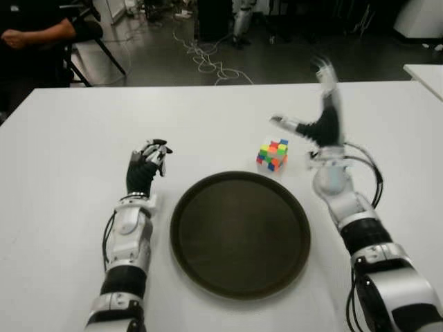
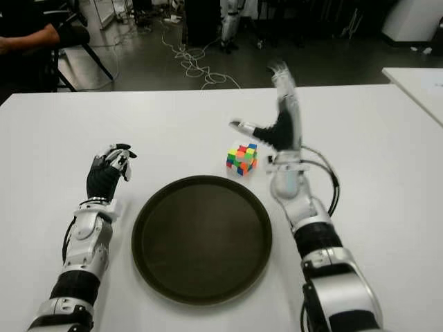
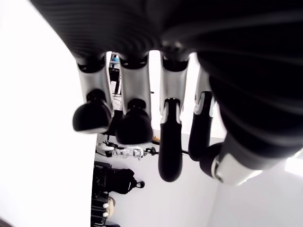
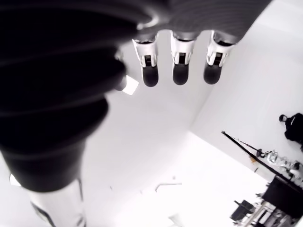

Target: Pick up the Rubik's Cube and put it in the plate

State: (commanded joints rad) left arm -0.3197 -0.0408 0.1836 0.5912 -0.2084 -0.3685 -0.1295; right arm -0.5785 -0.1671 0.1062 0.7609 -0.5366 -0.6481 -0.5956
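The Rubik's Cube [image 1: 273, 154] sits on the white table [image 1: 83, 138], just beyond the far right rim of the round dark plate [image 1: 240, 234]. My right hand [image 1: 320, 111] is raised beside the cube on its right, fingers spread upward and thumb reaching toward the cube, holding nothing. Its fingertips [image 4: 173, 72] show extended in the right wrist view. My left hand [image 1: 147, 164] shows left of the plate, its fingers [image 3: 135, 118] curled and holding nothing. The plate holds nothing.
A person's arm [image 1: 38, 33] shows at a chair at the far left beyond the table. Cables [image 1: 208, 59] lie on the floor behind the table. Another white table corner [image 1: 426, 72] stands at the far right.
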